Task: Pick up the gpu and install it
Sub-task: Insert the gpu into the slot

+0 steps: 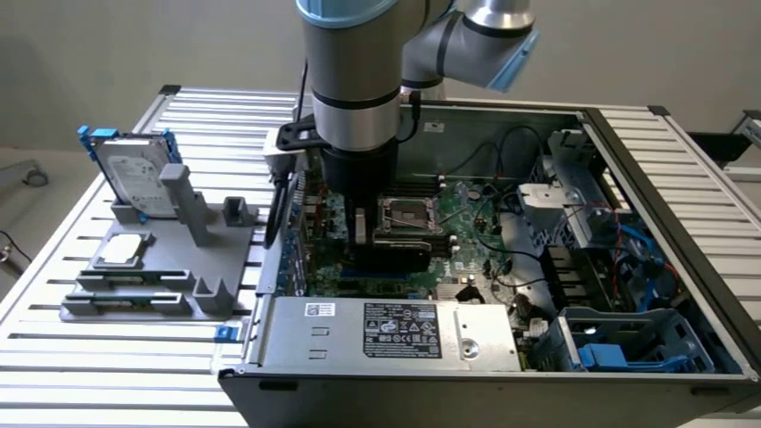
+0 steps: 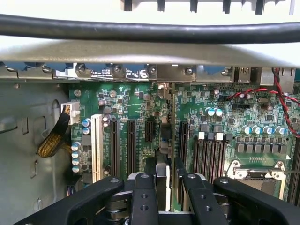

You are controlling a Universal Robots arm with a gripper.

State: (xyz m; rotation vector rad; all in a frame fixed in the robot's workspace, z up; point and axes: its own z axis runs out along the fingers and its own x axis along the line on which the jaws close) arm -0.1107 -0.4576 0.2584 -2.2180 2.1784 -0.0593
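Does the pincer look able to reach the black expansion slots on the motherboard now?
Probably yes: the pincer, holding the gpu edge-on, hangs right above the expansion slots, with nothing visible between.

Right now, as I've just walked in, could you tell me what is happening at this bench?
A single robot arm reaches into the open computer case. Its gripper is shut on the gpu, holding the card upright and edge-on among the expansion slots of the motherboard. Whether the card is seated in a slot cannot be told. A hard drive stands in the grey fixture on the exterior view's left, outside the case.
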